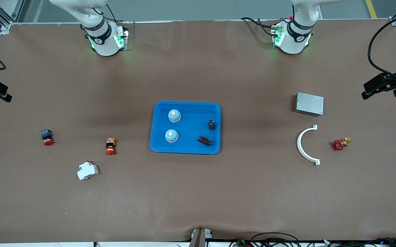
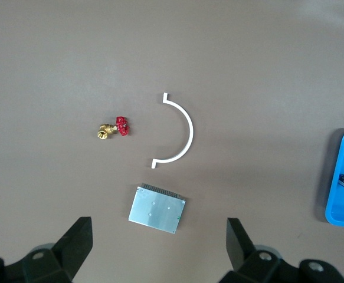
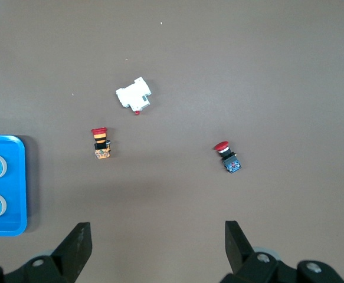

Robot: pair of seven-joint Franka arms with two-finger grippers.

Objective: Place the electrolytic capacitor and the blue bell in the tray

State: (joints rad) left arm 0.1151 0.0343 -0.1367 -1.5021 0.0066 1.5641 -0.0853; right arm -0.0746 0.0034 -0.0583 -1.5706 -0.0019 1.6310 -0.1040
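Four task things already lie in the tray [image 1: 185, 150]: two blue bells [image 1: 174, 116] and two dark capacitors [image 1: 211, 125], the nearer capacitor [image 1: 205, 140] lying on its side. We judge no move is left. Our left end effector [image 2: 159, 250] hangs open over the grey metal box [image 2: 157, 209]; our right end effector [image 3: 158, 247] hangs open over bare table [image 1: 198, 192], both well apart from the tray.

Toward the left arm's end you have a grey box [image 1: 309, 104], a white arc [image 1: 306, 145] and a red-handled valve [image 1: 340, 143]. Toward the right arm's end: a white breaker [image 1: 87, 171] and two red pushbuttons [image 1: 110, 146] [image 1: 47, 137].
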